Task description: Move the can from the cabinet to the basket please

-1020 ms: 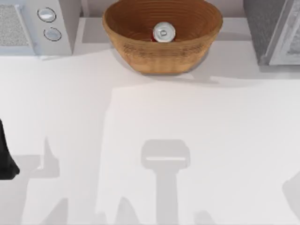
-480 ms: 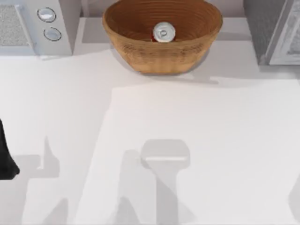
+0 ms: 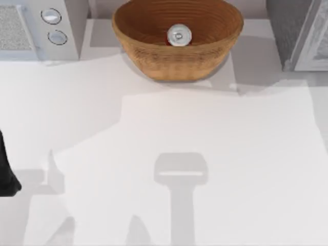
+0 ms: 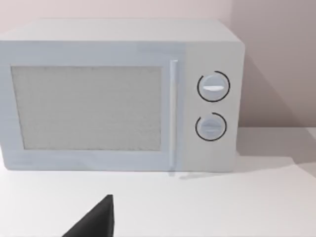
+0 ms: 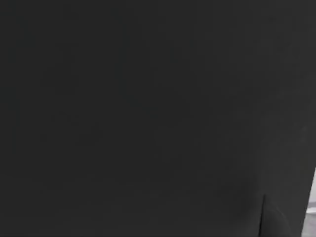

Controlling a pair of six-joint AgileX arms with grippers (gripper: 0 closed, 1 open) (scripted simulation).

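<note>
From above, I see the can standing upright inside the basket, silver top and pull tab facing up, a sliver of red side showing at its lower left edge. The basket sits at 12 o'clock on the white table, between the white microwave at about 10 o'clock and the grey speckled cabinet at about 2 o'clock, whose pale framed door panel shows at the far right edge. The can rests near the basket's middle, apart from the rim. My left arm is parked at 9 o'clock, a dark shape at the table's left edge; its wrist camera faces the microwave front with its two round knobs, and a black wedge of the left gripper pokes into that view, but I cannot tell how far its fingers are spread or whether they have anything in them. The right wrist view is dark.
</note>
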